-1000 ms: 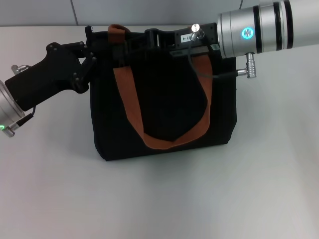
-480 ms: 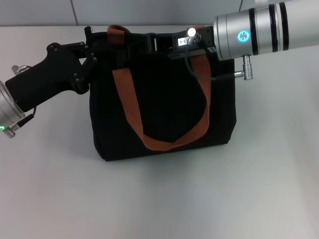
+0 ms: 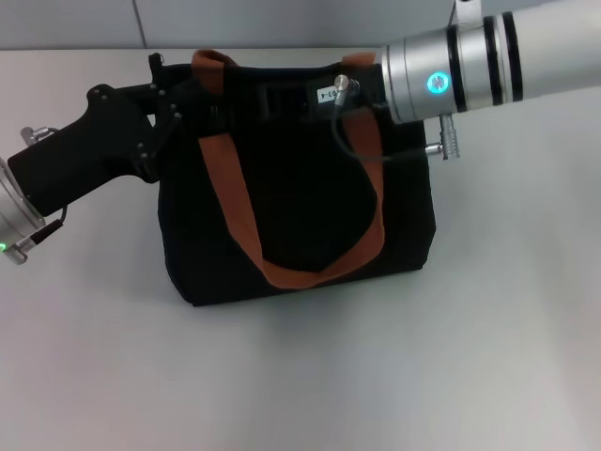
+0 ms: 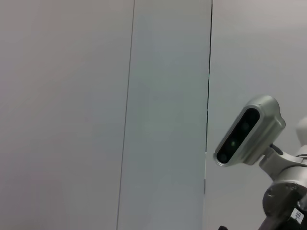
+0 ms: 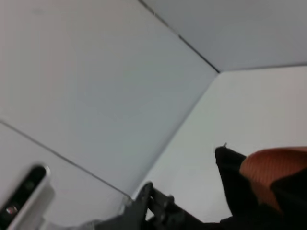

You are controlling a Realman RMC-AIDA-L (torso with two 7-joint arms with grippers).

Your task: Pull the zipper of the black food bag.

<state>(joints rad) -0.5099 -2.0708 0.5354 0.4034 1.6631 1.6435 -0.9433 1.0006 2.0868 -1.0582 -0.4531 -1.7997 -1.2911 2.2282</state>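
The black food bag (image 3: 310, 202) stands upright on the white table, with orange-brown handles (image 3: 230, 193) hanging down its front. My left gripper (image 3: 174, 86) is at the bag's top left corner and looks shut on the fabric there. My right gripper (image 3: 272, 94) reaches in from the right and lies along the bag's top edge, near the middle. The zipper pull is hidden behind the right gripper and the dark fabric. The right wrist view shows a corner of the bag (image 5: 230, 172) and an orange handle (image 5: 268, 167).
The white table (image 3: 376, 376) stretches in front of the bag and to its right. A grey panelled wall (image 3: 282, 19) runs behind it. The left wrist view shows only the wall and the right arm's wrist camera (image 4: 247, 132).
My right gripper has slid left along the bag's top edge. The whole bag and my left gripper have shifted a little to the left with it.
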